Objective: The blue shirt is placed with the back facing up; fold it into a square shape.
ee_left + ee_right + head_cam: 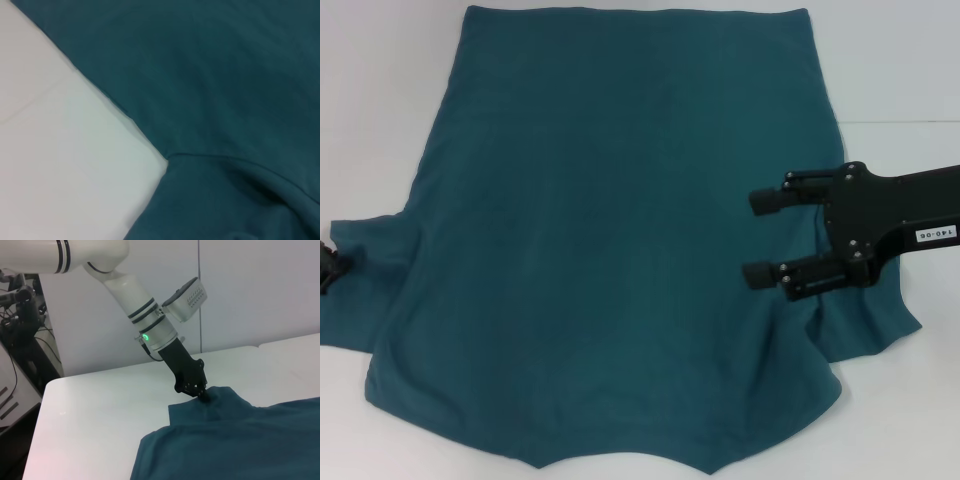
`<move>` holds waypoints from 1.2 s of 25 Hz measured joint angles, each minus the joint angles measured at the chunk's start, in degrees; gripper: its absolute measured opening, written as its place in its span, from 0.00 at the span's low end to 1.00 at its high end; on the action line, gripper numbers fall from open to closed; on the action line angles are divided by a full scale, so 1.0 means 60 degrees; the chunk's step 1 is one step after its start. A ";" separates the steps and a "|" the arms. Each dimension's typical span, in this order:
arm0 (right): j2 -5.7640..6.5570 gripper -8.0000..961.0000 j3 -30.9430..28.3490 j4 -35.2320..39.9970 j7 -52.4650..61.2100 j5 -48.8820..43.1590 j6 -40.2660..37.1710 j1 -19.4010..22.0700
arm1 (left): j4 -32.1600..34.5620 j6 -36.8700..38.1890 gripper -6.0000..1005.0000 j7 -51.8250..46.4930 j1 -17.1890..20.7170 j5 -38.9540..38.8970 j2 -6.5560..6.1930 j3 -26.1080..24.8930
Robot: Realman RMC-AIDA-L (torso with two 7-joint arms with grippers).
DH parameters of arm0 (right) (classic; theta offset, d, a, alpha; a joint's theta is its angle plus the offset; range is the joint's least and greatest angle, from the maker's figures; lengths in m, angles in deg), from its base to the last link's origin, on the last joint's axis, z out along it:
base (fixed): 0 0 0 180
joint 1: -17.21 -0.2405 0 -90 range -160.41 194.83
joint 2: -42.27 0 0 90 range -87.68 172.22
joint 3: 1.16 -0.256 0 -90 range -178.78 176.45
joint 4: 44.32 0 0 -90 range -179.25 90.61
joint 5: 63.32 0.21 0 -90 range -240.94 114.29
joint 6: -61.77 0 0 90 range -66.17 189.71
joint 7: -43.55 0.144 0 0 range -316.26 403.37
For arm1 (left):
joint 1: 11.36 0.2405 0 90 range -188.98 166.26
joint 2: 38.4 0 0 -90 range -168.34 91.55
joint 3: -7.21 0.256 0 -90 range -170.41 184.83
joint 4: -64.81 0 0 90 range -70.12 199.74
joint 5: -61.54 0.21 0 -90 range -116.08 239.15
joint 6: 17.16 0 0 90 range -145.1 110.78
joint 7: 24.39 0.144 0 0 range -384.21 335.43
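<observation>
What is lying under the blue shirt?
The white table shows all around the blue shirt, so the shirt lies on it. Whether anything else lies beneath cannot be seen; the cloth covers it.

Bright, even light; soft shadows, sharp focus.

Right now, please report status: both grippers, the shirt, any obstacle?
Left gripper down on the shirt's left sleeve. Right gripper open, over the shirt's right side. Shirt spread flat on the table, plain side up, unfolded. No obstacle seen.
</observation>
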 joint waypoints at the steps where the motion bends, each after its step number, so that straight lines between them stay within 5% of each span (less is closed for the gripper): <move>1: 0.0000 0.95 -0.0008 -0.0004 -0.0013 0.0050 0.0000 0.0024 | 0.0066 0.0043 0.01 -0.0034 0.0000 0.0001 -0.0006 0.0000; 17: -0.0018 0.95 -0.0734 -0.0130 -0.0940 0.0891 0.0238 0.0945 | 0.2076 0.1740 0.03 -0.1170 -0.0372 0.0315 0.0049 0.0456; 30: 0.0000 0.95 -0.0859 -0.0797 -0.1672 0.1006 0.0580 0.1314 | 0.1812 0.1695 0.05 -0.4883 -0.1649 0.0823 -0.0119 0.4326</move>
